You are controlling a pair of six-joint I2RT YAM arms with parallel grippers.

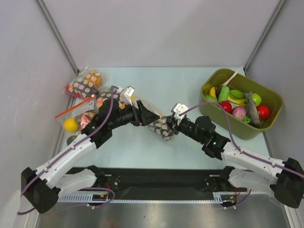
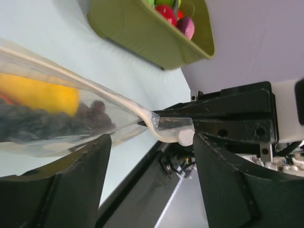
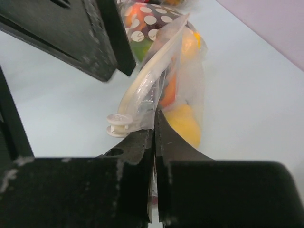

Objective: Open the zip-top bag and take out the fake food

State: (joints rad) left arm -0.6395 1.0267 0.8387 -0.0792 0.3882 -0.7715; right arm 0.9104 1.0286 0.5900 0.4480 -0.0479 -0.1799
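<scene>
Right gripper [image 3: 154, 137] is clenching the zip-top bag [image 3: 190, 80] by its zip edge. Its fingers are pressing flat together on the plastic, just beside the white slider [image 3: 118, 126].

The bag is near the middle of the desk [image 1: 142, 149], stretched between the two grippers. Whether it is resting on the surface or lifted, cannot tell.

Left gripper [image 1: 148, 115] is standing released. Its fingers [image 2: 57, 190] are spreading wide on either side of the zip strip, with clear gaps and nothing pinched.

Fake food [image 3: 183, 121] is lying inside the bag. A yellow piece [image 2: 42, 92] is pressing against the clear wall, and dark purple grapes [image 2: 42, 126] are bunching just beside it. Some orange is showing through in the right wrist view.

An olive bin [image 1: 228, 126] is sitting at the far right corner of the desk, holding other toy fruits. Dotted bags [image 1: 85, 83] are lying at the far left corner.
</scene>
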